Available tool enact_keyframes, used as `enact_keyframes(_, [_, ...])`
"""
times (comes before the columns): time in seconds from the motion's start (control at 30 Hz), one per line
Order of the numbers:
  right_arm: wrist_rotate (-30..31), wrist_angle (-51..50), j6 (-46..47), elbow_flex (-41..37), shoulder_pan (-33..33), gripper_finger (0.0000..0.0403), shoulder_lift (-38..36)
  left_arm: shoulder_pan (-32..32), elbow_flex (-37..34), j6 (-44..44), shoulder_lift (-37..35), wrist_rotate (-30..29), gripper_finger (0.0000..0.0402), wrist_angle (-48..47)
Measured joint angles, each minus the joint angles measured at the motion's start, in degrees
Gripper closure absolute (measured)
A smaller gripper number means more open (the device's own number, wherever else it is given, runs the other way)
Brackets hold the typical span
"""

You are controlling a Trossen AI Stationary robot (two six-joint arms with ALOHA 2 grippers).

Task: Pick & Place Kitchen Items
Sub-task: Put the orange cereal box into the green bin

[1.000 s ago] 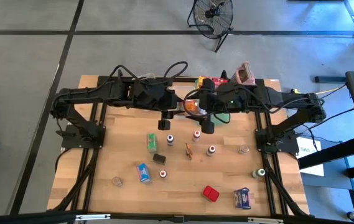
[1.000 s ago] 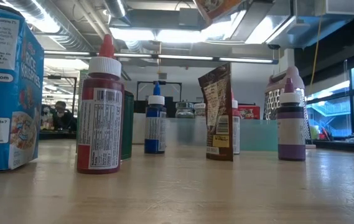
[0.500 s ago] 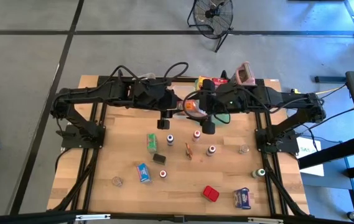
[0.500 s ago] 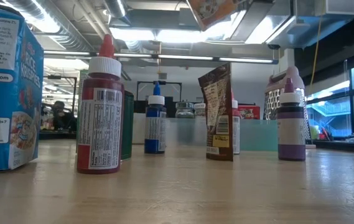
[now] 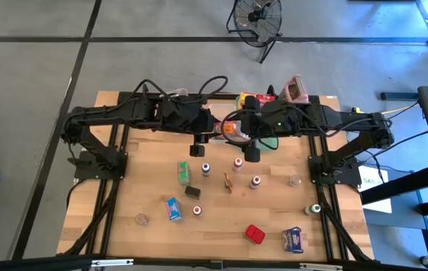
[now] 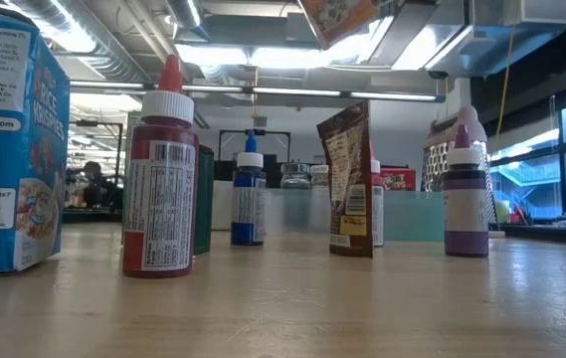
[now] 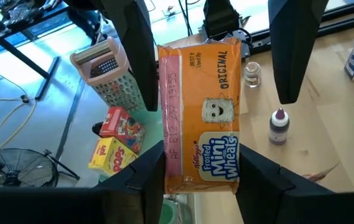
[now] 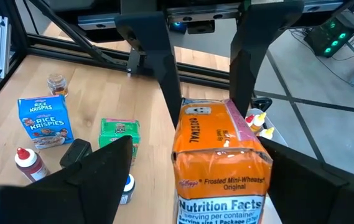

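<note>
An orange Frosted Mini-Wheats box point(image 5: 231, 129) hangs in the air over the table's far middle, between my two grippers. My left gripper point(image 7: 200, 158) comes from the table's left and is shut on one end of it. My right gripper point(image 8: 200, 149) comes from the right and is open, with a finger on either side of the box's point(image 8: 223, 162) other end. Other items stand on the table below: small bottles point(image 5: 238, 162), a green box point(image 5: 183, 172), a blue Rice Krispies box point(image 5: 172, 208), a red box point(image 5: 255, 234) and a blue packet point(image 5: 294, 239). My left gripper pinches the orange box between its two fingers point(image 8: 172, 87) at the end nearest the table's left point(image 8: 208, 112). The fingers come in slanting down from the left, one on each long side. The box is lifted clear of the table and lies roughly level.
At the far edge stand a grey grater-like container with a pink rim point(image 5: 295, 90) and yellow and red boxes point(image 5: 249, 98). Small clear jars point(image 5: 141, 219) point(image 5: 295, 181) and a brown packet point(image 5: 229, 181) stand among the items. The arms' black frames point(image 5: 112, 196) flank the table.
The orange box has come a little lower and shows more at the top of the low view. Both grippers stay around it, and neither has visibly opened or shut.
</note>
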Motion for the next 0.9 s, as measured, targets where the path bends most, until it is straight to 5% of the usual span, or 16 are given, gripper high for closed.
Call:
enact_keyframes(0.3, [0.0, 0.0, 0.0, 0.0, 0.0, 0.0111, 0.0, 0.0, 0.0, 0.1, 0.0, 0.1, 0.0249, 0.0])
enact_keyframes(0.9, [0.0, 0.0, -0.2, 0.0, -0.2, 0.0257, 0.0, 0.0, 0.0, 0.2, 0.0, 1.3, 0.0245, -0.1])
